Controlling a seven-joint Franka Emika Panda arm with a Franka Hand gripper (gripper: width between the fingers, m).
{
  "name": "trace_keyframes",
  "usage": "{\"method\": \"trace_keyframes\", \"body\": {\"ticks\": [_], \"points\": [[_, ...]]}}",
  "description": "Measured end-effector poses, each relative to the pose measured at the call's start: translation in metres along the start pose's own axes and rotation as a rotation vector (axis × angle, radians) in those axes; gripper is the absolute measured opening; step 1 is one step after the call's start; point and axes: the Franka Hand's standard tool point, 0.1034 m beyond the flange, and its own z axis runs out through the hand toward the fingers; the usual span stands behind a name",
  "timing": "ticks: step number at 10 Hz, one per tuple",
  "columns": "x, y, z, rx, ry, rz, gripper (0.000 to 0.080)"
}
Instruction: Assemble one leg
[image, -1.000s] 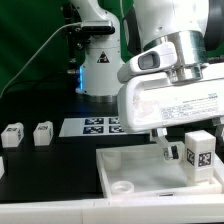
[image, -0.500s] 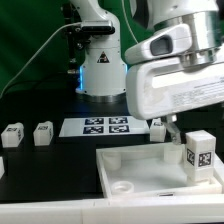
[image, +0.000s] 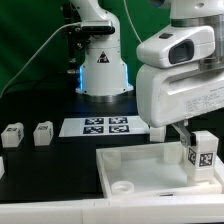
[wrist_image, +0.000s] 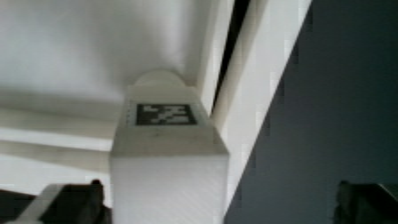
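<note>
A leg (image: 201, 155), a small white block with a black-and-white tag, stands upright in the white tray (image: 140, 163) near the corner at the exterior view's right. My gripper (image: 192, 132) hangs just above it. In the wrist view the leg (wrist_image: 169, 150) rises between the fingers of my gripper (wrist_image: 217, 203). The jaws stand wide apart, with one finger (wrist_image: 71, 203) close beside the leg and a clear gap to the other finger (wrist_image: 368, 200). The gripper is open and holds nothing.
Two more legs (image: 11, 135) (image: 42, 133) lie on the black table at the exterior view's left. Another leg (image: 157, 129) lies behind the tray. The marker board (image: 105, 126) lies in front of the robot base (image: 103, 70).
The gripper and wrist have risen and shifted toward the exterior view's right. The leg has stayed standing in the tray.
</note>
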Motion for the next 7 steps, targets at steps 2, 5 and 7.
{"method": "trace_keyframes", "body": {"ticks": [2,5,7], "points": [[0.001,0.001,0.002,-0.002,0.008,0.002,0.0648],[-0.002,0.013,0.013,-0.003,0.001,0.004,0.0648],[-0.005,0.019,0.018,-0.002,-0.006,0.014,0.0648]]}}
